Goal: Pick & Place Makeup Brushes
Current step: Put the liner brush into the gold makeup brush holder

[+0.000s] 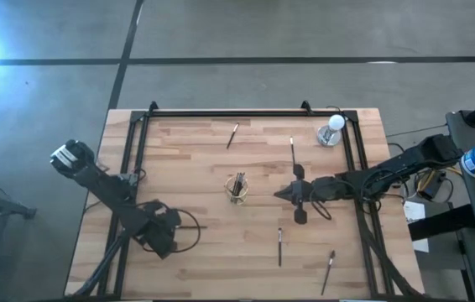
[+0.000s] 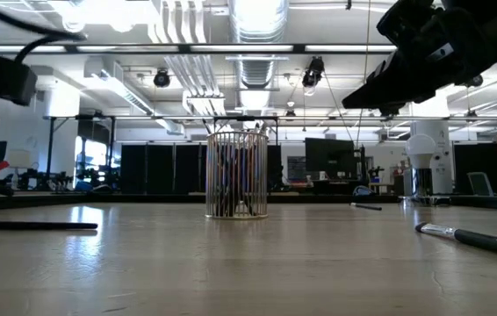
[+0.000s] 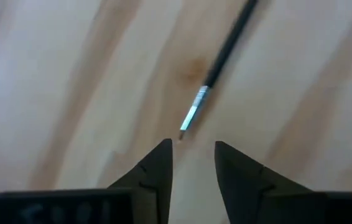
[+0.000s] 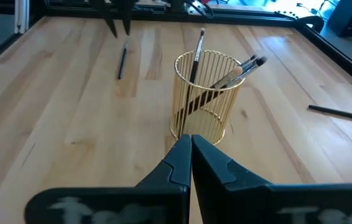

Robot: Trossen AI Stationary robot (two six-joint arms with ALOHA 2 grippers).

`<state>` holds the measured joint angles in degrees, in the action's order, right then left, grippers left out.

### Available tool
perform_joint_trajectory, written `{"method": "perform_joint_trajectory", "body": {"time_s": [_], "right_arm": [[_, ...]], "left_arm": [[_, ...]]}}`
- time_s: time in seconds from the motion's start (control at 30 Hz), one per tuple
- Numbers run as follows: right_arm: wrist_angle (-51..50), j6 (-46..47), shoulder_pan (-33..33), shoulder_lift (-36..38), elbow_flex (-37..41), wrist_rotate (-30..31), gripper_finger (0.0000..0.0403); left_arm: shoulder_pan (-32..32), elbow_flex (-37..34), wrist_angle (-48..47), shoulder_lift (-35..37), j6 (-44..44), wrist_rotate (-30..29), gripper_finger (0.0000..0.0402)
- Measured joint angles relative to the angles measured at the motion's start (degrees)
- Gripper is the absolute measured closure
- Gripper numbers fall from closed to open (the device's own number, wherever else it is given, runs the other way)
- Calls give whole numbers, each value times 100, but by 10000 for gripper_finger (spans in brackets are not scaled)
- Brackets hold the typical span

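Note:
A gold wire holder [image 1: 237, 186] [image 4: 206, 99] [image 2: 237, 175] stands mid-table with several dark makeup brushes leaning in it. My left gripper [image 3: 193, 149] [image 1: 180, 227] is open and points down just short of the silver-ferruled end of a loose brush [image 3: 224, 50] [image 4: 122, 60] lying flat on the wood, without touching it. My right gripper [image 4: 190, 142] [image 1: 278, 193] is shut and empty. It hangs above the table just right of the holder and points toward it.
More brushes lie flat on the table: one far of the holder [image 1: 232, 135], one by the right arm [image 1: 292, 151] [image 4: 341, 113], two toward the near edge [image 1: 279, 246] [image 1: 328, 270]. A white round-topped object [image 1: 331, 130] stands in the far right corner. A black frame [image 1: 229, 112] rims the table.

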<state>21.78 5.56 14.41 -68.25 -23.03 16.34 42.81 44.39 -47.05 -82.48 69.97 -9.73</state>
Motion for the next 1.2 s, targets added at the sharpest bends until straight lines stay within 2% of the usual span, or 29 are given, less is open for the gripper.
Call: {"method": "perform_joint_trajectory", "body": {"time_s": [0.17, 0.5, 0.87, 1.13, 1.2], "right_arm": [[47, 0, 0, 0, 0, 2, 394], [174, 22, 0, 0, 2, 2, 394], [299, 4, 0, 0, 4, -7, 394], [300, 8, 20, 0, 4, -33, 394], [295, 24, 38, 0, 3, -33, 394]], "left_arm": [[-14, -342, 388, 0, -215, -323, 289], [-28, -792, 904, 26, -488, -325, 294], [-37, -794, 991, 19, -543, -107, 390], [-102, -588, 908, 58, -514, 50, 400], [-162, -449, 1085, 113, -488, 321, 401]]}}
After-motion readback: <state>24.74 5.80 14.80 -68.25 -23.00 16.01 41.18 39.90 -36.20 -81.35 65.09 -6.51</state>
